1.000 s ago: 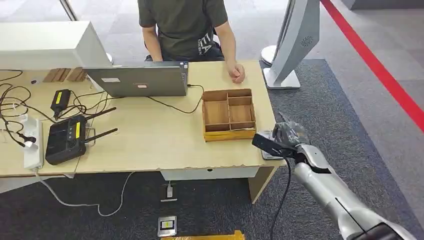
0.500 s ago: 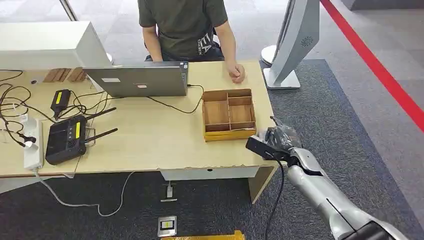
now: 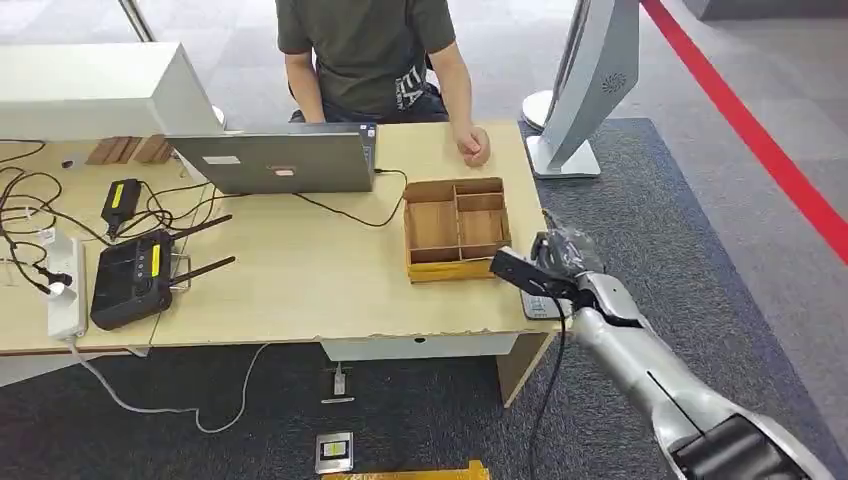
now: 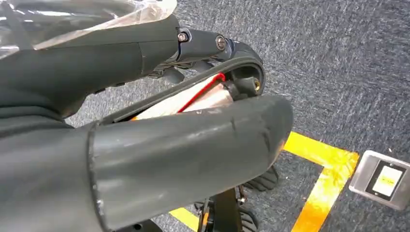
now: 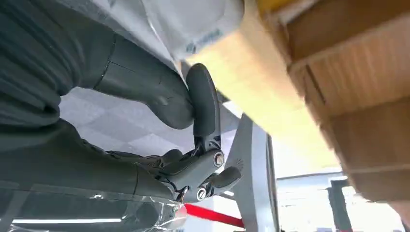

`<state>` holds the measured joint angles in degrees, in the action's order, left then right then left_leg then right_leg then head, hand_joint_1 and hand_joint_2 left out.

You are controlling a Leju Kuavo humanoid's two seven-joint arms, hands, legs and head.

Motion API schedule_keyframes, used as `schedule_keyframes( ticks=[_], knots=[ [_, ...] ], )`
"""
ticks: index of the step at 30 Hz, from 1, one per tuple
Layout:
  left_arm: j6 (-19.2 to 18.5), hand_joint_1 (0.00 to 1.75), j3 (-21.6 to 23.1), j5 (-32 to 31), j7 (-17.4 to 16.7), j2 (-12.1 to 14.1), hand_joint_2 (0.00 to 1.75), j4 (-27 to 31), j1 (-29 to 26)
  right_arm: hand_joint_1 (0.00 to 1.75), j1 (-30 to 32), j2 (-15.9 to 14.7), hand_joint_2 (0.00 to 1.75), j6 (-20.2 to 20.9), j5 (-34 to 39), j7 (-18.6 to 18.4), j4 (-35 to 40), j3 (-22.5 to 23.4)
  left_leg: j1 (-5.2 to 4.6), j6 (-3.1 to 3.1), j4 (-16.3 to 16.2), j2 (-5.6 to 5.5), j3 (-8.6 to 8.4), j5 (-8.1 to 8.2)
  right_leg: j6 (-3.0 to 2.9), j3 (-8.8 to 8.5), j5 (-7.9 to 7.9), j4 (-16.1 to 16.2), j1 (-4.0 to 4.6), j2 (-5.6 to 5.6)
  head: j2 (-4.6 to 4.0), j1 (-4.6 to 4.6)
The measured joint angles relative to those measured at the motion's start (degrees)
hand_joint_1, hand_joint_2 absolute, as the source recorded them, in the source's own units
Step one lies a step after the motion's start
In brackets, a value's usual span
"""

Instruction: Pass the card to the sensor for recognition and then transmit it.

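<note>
At the far left of the head view, a long white power strip (image 3: pixel 65 285) is seen on the pale wooden table (image 3: pixel 300 290). Just right of it lies a flat black box with two thin antennas (image 3: pixel 130 280). Further right and nearer the top, a grey laptop (image 3: pixel 275 160) is open. Behind it, a person in a dark green shirt (image 3: pixel 365 50) is seated, with one hand rested on the table.

Right of the middle, a brown wooden tray with small compartments (image 3: pixel 457 228) is set near the table's right edge. Low in the frame, a small grey floor plate with a yellow label (image 3: pixel 334 452) is seen on the dark carpet.

Just right of the tray, the right hand (image 3: pixel 565 262), wrapped in clear plastic, is held over the table's right corner. Under it, partly hidden, lies the small white and grey sensor box (image 3: pixel 538 306).

In the right wrist view, the right hand's (image 5: pixel 159 125) fingers are bent inward and one dark finger (image 5: pixel 204 96) lies beside the thumb tip. Whether something thin is pinched there cannot be told. The sensor box (image 5: pixel 193 24) and the tray (image 5: pixel 338 96) are seen close by.

In the left wrist view, the left hand (image 4: pixel 145 145) is hung over the carpet, near yellow floor tape (image 4: pixel 324 164) and the floor plate (image 4: pixel 382 179). Something pale with a thin red line (image 4: pixel 193 99) is seen between the thumb and the dark fingers. Whether it is the card cannot be told, so the card's place is not sure.

At the far right of the head view, a tall white stand (image 3: pixel 590 80) and a red floor line (image 3: pixel 760 140) are seen.
</note>
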<state>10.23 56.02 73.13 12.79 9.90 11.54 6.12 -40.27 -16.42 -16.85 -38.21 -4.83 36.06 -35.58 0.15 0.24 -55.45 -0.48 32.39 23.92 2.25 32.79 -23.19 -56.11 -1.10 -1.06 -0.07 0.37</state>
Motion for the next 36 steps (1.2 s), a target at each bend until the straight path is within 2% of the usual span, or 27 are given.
schedule_keyframes(
  ticks=[3,9,13,19,24,36],
  knots=[
    [0.0,0.00,0.0,-0.2,-0.3,0.0,0.00,0.0,-0.1,1.75,-1.5,-0.8,1.75,0.7,-0.8,-1.8,0.4,-0.3,0.00,0.00,0.0,0.03,-0.01,0.00,0.00,0.00,0.00,0.0,0.00,0.02,0.00,0.00],
    [-0.3,0.00,0.2,-1.0,-0.7,0.0,0.00,0.0,-0.1,1.75,-4.1,-4.7,1.75,6.3,-3.2,-7.7,7.5,-1.3,-0.01,0.00,0.0,0.03,0.02,0.01,0.00,0.02,0.01,0.0,-0.01,0.02,0.00,0.00],
    [-0.5,0.00,0.4,-1.1,-0.7,0.0,0.00,0.0,-0.1,1.75,-5.9,-6.2,1.75,7.8,-3.9,-8.8,11.7,-1.4,0.00,0.00,0.0,0.05,-0.02,0.01,0.00,0.01,0.00,0.0,0.01,0.07,0.00,0.00],
    [-0.8,0.00,0.5,-1.5,-0.4,0.0,0.00,0.0,-0.1,1.75,-6.1,-7.1,1.75,7.8,-4.5,-9.2,14.8,-1.5,0.00,0.00,0.0,0.06,0.01,0.01,0.00,0.00,0.01,0.0,0.01,0.07,0.00,-0.02],
    [-1.2,0.00,1.0,-2.4,0.5,0.0,0.00,0.0,0.1,1.75,-8.3,-6.0,1.75,9.4,-7.4,-9.3,15.5,-2.4,0.00,0.00,0.0,0.07,0.01,0.01,-0.01,0.01,0.01,0.0,0.01,0.07,0.00,0.00],
    [-0.7,0.00,1.4,-1.6,-0.9,-0.2,0.00,0.0,0.2,1.75,-11.6,0.7,1.75,8.9,-9.5,-8.0,13.7,-4.1,0.02,0.00,0.0,0.05,0.02,0.01,-0.01,0.01,0.01,0.0,0.04,0.08,0.00,0.00]
  ],
)
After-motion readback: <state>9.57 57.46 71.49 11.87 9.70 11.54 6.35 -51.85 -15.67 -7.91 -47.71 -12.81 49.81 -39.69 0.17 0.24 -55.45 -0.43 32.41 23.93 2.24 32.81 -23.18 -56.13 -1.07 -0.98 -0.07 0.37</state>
